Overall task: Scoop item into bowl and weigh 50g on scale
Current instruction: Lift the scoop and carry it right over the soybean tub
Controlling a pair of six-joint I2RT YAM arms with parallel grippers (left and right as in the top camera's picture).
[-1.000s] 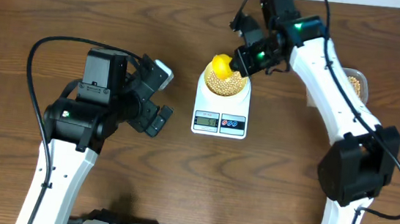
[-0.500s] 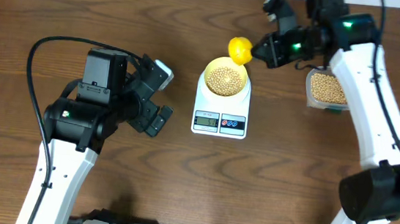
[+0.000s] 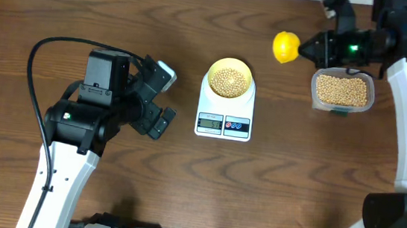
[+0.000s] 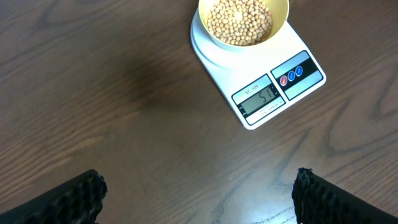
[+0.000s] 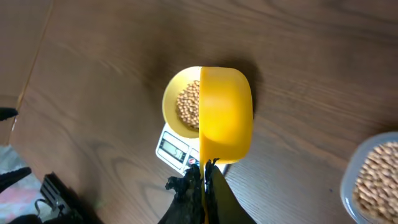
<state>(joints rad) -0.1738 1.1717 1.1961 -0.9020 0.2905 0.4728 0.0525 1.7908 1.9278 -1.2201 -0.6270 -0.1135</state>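
Observation:
The pale yellow bowl [image 3: 229, 77] sits on the white scale [image 3: 223, 123] at mid-table, filled with tan beans [image 3: 228, 80]. My right gripper [image 3: 311, 48] is shut on the handle of a yellow scoop [image 3: 285, 47], held in the air to the right of the bowl and left of the bean tub. In the right wrist view the scoop [image 5: 226, 112] is turned on its side, partly covering the bowl [image 5: 174, 106]. My left gripper [image 3: 166, 99] stands open and empty left of the scale. The left wrist view shows bowl [image 4: 283, 15], beans [image 4: 239, 20] and scale [image 4: 273, 93], whose display is lit.
A clear plastic tub [image 3: 342, 91] full of beans stands at the right, just below the right gripper; its corner shows as the tub [image 5: 376, 180] in the right wrist view. Bare wooden table [image 3: 181, 187] lies in front of the scale.
The right arm has carried the scoop from just over the bowl up and to the right, toward the tub. The left arm has not moved.

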